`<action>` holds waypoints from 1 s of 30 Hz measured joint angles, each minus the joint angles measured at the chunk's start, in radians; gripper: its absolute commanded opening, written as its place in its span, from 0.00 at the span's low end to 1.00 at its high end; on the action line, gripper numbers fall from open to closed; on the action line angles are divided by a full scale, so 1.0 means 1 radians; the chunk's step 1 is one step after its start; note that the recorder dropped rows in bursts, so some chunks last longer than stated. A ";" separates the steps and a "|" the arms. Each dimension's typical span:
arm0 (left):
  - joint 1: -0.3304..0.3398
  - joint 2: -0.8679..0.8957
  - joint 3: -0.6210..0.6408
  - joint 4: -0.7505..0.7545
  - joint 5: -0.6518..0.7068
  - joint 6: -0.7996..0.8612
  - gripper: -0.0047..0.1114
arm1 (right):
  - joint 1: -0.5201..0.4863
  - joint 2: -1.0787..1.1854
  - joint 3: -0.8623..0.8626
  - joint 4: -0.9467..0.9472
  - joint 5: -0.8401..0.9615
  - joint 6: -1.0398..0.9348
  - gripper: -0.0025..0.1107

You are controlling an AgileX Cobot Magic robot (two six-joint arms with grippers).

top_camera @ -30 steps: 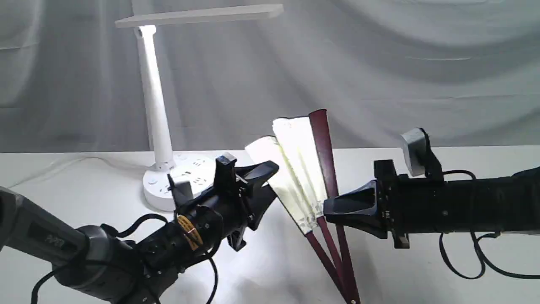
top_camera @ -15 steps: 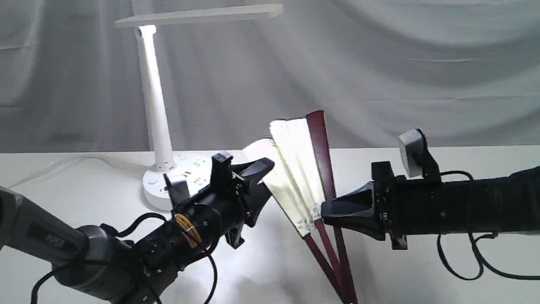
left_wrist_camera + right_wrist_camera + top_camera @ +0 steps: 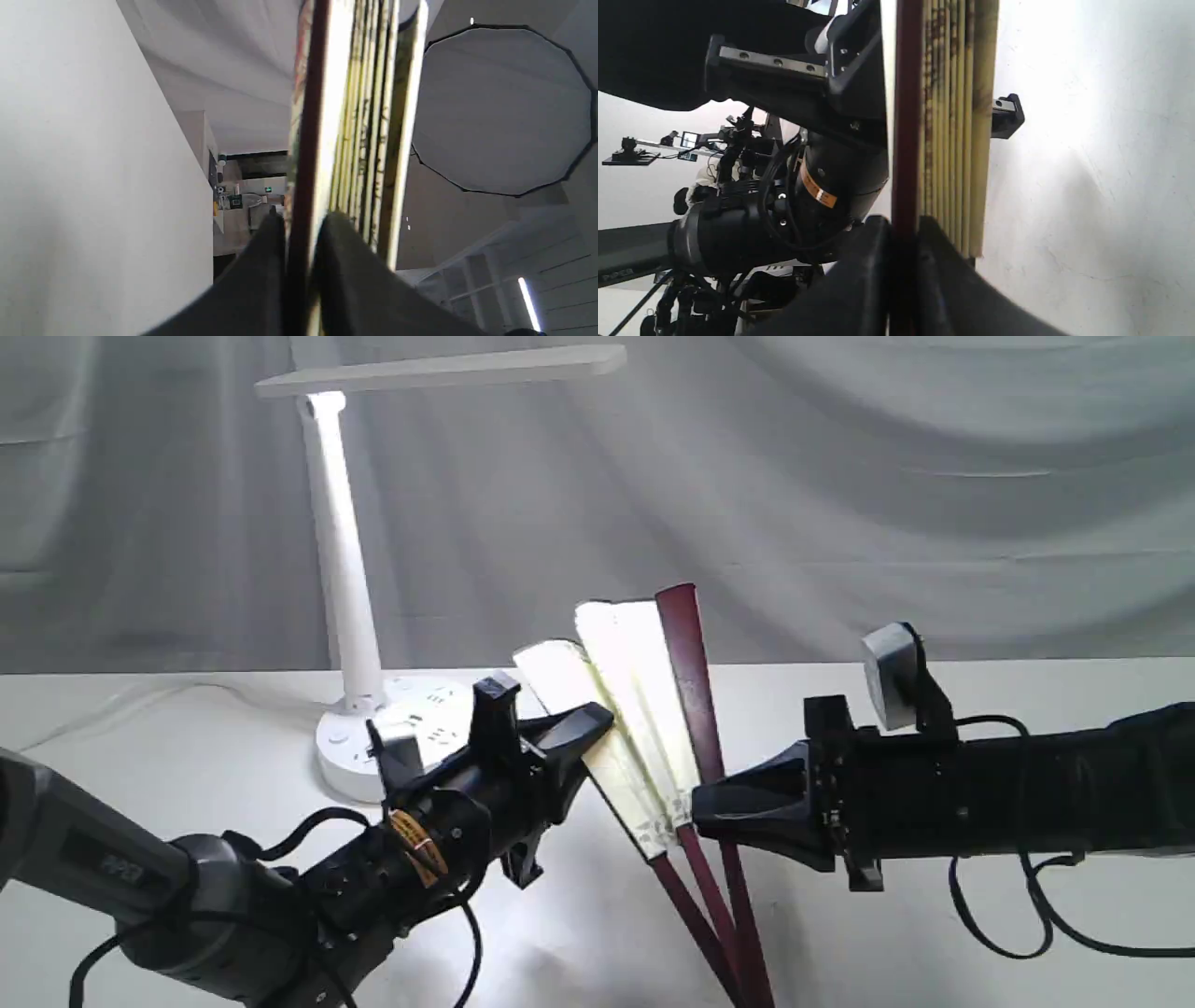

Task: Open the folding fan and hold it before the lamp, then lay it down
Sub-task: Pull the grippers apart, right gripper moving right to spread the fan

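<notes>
The folding fan [image 3: 635, 709] stands upright above the table, spread only a little, its cream pleats lit and its maroon ribs meeting low down. My left gripper [image 3: 588, 728] is shut on the fan's left outer edge; the left wrist view shows the fingers [image 3: 336, 242] pinching a dark rib beside the pleats [image 3: 355, 116]. My right gripper [image 3: 705, 807] is shut on the right maroon guard rib [image 3: 906, 116], the pleats [image 3: 952, 116] stacked beside it. The white lamp [image 3: 341, 569] stands behind on the left, head lit.
The lamp's round base [image 3: 392, 737] with sockets sits just behind my left arm [image 3: 233, 905], its cord [image 3: 140, 700] trailing left. Black cables [image 3: 1018, 915] hang under my right arm. A white table [image 3: 934, 952] and a grey draped backdrop [image 3: 840, 476] surround the scene.
My left gripper's fingers have shut on the fan's left edge. The fan and my right gripper have shifted slightly to the left.
</notes>
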 measured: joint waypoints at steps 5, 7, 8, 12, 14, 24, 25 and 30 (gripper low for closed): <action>0.000 0.000 0.000 0.000 0.000 0.000 0.04 | 0.000 0.000 0.000 0.006 0.002 0.011 0.06; 0.000 0.000 0.000 0.000 -0.002 -0.004 0.04 | 0.000 0.000 0.000 0.006 0.002 0.011 0.16; 0.000 0.000 0.000 0.002 -0.002 -0.014 0.04 | 0.000 0.000 0.000 0.006 0.002 0.011 0.22; 0.000 0.000 0.000 0.018 0.000 -0.034 0.04 | 0.000 0.000 0.000 0.009 0.004 0.011 0.41; 0.000 0.000 0.000 0.027 0.000 -0.044 0.04 | 0.000 0.000 0.000 0.018 0.004 0.011 0.45; 0.000 0.000 0.000 0.076 0.000 -0.106 0.04 | -0.008 0.013 -0.036 0.090 0.000 0.018 0.45; 0.000 0.000 0.000 0.081 0.000 -0.114 0.04 | -0.010 0.026 -0.059 0.090 0.005 0.037 0.45; 0.000 0.000 0.000 0.093 0.000 -0.144 0.04 | -0.019 0.094 -0.170 0.089 0.005 0.111 0.45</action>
